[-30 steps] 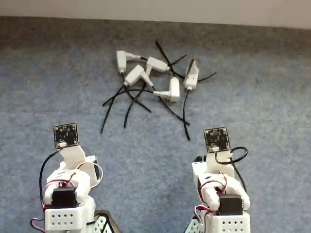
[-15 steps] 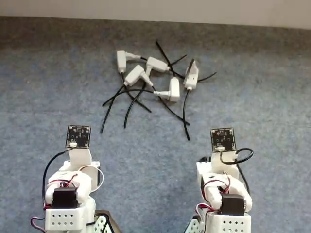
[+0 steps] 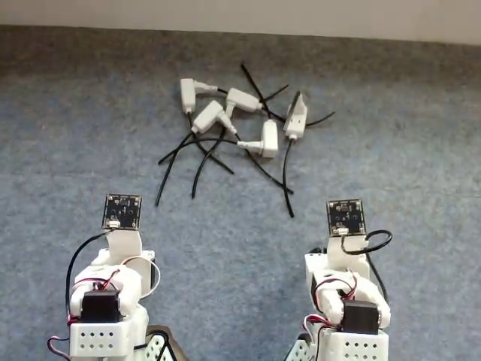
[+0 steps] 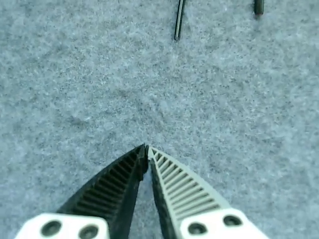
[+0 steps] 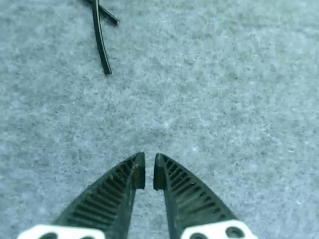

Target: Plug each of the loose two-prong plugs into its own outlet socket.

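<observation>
Five white plastic connector bodies (image 3: 242, 100), each trailing short black cords (image 3: 201, 167), are found bunched on the far middle of the grey felt-like table surface (image 3: 421, 188). One body (image 3: 188, 94) is placed at the left edge of the bunch, another (image 3: 208, 116) just beside and nearer, a third (image 3: 267, 139) nearest the arms, and a fifth (image 3: 295, 119) at the right edge. The cords are crossed over one another and fanned out toward the arms. Which bodies are plugs and which are sockets cannot be told; none is seen joined to another. The left arm (image 3: 105, 293) and the right arm (image 3: 346, 297) are folded back at the near edge, well apart from the bunch, each topped by a square black circuit board (image 3: 122, 212). In the left wrist view the left gripper (image 4: 146, 149) is seen clenched, its ribbed dark fingertips (image 4: 130, 162) touching at the tip, nothing held, with bare felt beneath and two loose cord ends (image 4: 178, 20) lying farther out. In the right wrist view the right gripper (image 5: 149, 169) is seen drawn closed to a thin slit, nothing between its fingertips (image 5: 164, 172), above the felt, with one cord end (image 5: 102, 50) and a second crossing it farther out. No connector body is touched by either gripper.
</observation>
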You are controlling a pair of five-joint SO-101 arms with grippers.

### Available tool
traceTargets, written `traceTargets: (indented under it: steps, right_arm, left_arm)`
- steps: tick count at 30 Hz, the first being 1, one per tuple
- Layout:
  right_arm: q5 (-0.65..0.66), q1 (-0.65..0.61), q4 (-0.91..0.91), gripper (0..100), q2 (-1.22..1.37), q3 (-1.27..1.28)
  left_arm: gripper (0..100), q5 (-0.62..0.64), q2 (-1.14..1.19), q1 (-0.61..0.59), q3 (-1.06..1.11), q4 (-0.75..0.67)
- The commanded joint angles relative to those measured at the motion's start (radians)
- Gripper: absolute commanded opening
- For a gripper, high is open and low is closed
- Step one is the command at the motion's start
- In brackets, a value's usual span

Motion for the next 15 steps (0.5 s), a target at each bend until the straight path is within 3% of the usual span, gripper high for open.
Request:
traceTargets:
  steps: [1,15]
  right_arm:
    - [0.005,0.007,0.004,0.9,-0.008,0.127]
    - [0.009,0.012,0.001,0.6,-0.002,0.127]
  left_arm:
    - [1,-0.006,0.001,0.013,0.019,0.005]
    - [1,-0.005,0.001,0.013,0.019,0.005]
